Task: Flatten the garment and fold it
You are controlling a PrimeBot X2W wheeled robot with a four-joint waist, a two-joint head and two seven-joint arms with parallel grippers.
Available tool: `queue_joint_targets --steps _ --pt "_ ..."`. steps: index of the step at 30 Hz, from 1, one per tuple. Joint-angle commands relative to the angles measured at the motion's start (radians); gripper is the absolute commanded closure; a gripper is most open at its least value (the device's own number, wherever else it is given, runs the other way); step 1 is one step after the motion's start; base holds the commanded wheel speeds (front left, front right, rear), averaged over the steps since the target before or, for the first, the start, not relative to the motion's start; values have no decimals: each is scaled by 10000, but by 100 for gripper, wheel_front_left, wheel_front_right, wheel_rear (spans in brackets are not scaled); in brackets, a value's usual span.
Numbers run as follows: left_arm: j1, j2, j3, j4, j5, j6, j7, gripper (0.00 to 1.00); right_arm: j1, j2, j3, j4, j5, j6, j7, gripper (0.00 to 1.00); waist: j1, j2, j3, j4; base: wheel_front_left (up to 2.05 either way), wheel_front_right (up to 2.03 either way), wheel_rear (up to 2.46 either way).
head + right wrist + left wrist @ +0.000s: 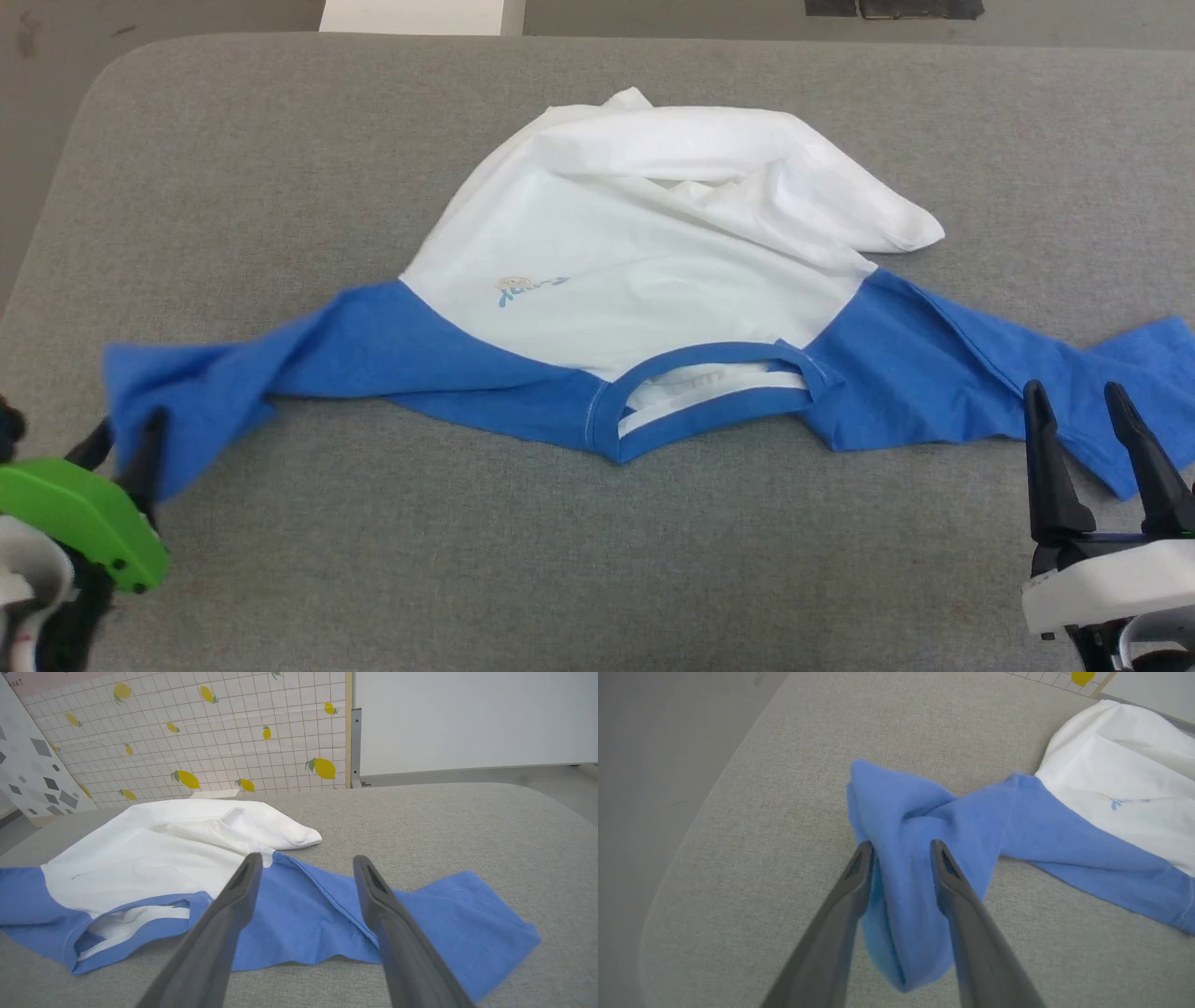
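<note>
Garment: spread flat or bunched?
Bunched. The garment has its white far end folded over itself and one blue sleeve twisted.

Soft matt cloth garment — rough woven table.

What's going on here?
A two-armed robot is flattening a T-shirt on a grey table. It lies neckline toward the robot, sleeves spread, white body rumpled. The left gripper has the bunched left-hand sleeve between its parted fingers; whether it grips is unclear. The right gripper hovers open at the right-hand sleeve, holding nothing.
</note>
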Motion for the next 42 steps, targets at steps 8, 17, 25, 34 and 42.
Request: queue_joint_targets --steps 8,17,25,34,42 --pt "-1047 -1121 194 69 456 -488 -2345 0 154 13 6 -69 -98 -13 168 0 0 0 -304 142 0 0 0" --pt "42 -2127 -160 -2077 2211 598 -4480 0 406 13 143 123 114 -13 23 0 0 0 -622 162 0 0 0" --pt "2103 -4290 -808 -1975 3231 885 -5018 0 606 13 147 291 245 -13 -190 0 0 0 -735 67 0 0 0" --pt "1798 -4880 -1782 -988 4973 223 -4703 0 704 13 90 268 337 -13 -259 0 0 0 -498 235 0 0 0" --pt "-481 -4185 -3077 262 5526 -796 -1690 0 388 13 280 385 387 -13 -373 0 0 0 45 17 0 0 0"
